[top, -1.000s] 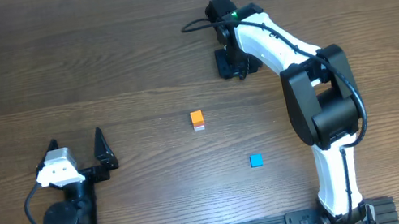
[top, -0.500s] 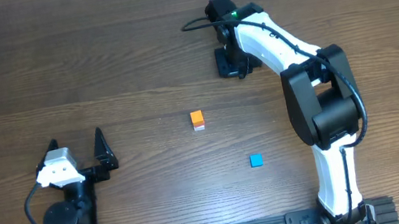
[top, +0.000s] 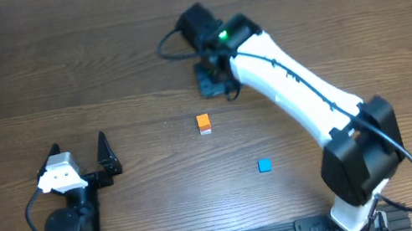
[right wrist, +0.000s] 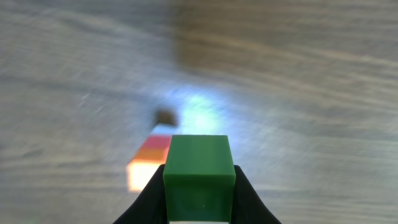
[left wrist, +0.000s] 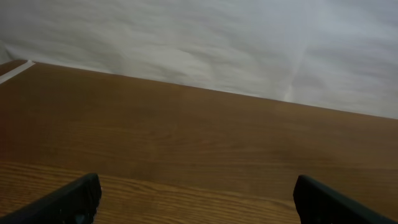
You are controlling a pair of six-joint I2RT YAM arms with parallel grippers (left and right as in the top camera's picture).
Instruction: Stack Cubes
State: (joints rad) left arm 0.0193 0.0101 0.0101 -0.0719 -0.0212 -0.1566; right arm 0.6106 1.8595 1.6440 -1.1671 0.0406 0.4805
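4 cubes in play. Green cube (right wrist: pixel 199 165) clamped in right pincer (top: pixel 214 81), fingers narrow on its sides, prob so it can drop flat onto a base. Orange cube (top: pixel 204 122) on white cube mid-area, near pincer, not under it yet; likely stack base. Blue cube (top: pixel 264 165) alone, well apart, nearer arm bases. Right arm stretched long, reaching across middle, wrist pitched down, green cube looks lifted off desk. Left pincer (top: pixel 82 157) wide open, holds nothing, raised near own base.

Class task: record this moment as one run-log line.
right gripper: shut on green cube | left gripper: open, empty | orange cube: on white cube | blue cube: on table, apart | green: not yet stacked
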